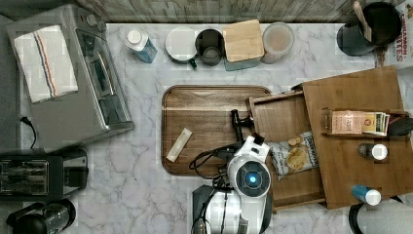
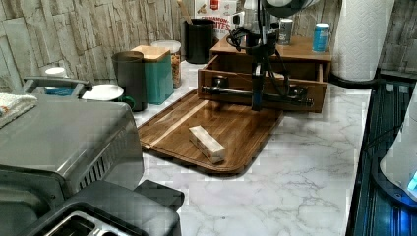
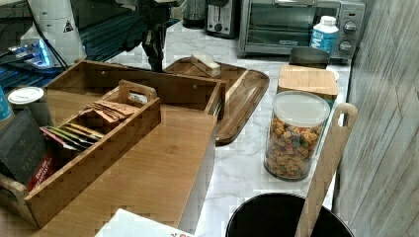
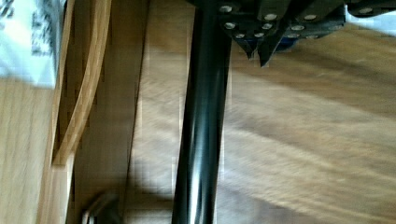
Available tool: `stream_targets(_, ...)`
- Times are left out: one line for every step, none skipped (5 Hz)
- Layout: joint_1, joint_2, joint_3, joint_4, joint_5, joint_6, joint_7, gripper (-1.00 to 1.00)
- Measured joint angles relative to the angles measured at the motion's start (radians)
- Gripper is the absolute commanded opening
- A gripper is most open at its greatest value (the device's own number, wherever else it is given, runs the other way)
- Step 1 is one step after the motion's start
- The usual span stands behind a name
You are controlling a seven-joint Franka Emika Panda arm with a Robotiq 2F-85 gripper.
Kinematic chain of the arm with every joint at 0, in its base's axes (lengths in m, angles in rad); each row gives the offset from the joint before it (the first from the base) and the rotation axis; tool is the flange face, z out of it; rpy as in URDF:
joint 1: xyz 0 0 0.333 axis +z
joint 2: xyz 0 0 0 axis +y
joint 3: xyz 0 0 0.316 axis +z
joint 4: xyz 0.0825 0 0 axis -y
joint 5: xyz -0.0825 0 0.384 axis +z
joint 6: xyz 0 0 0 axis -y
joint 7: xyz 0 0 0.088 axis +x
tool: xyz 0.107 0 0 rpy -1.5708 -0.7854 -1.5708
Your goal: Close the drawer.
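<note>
A kitchen counter: a white marble worktop (image 1: 146, 185) against a stone-tile backsplash (image 2: 74, 29). In the top view a toaster oven (image 1: 92, 83) sits at nine o'clock with a slot toaster (image 1: 41, 175) at eight, while canisters, a mug (image 1: 210, 47) and a cereal jar (image 3: 295, 136) line up at twelve.

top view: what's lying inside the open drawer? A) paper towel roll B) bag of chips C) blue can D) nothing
B: a bag of chips lies on the floor of the drawer, which is pulled out from the cabinet toward the top view's left.
</note>
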Motion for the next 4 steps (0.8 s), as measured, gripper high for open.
stream_targets(-0.035, 0.038, -0.001, 0.020, -0.046, 0.023, 0.000, -1.00)
stream_targets(-0.043, 0.073, -0.027, 0.061, -0.047, 0.023, -0.025, -1.00)
stream_targets(-0.044, 0.119, -0.071, 0.139, -0.060, -0.064, -0.060, -1.00)
stream_targets(-0.050, 0.190, -0.118, 0.242, -0.014, -0.103, -0.128, -1.00)
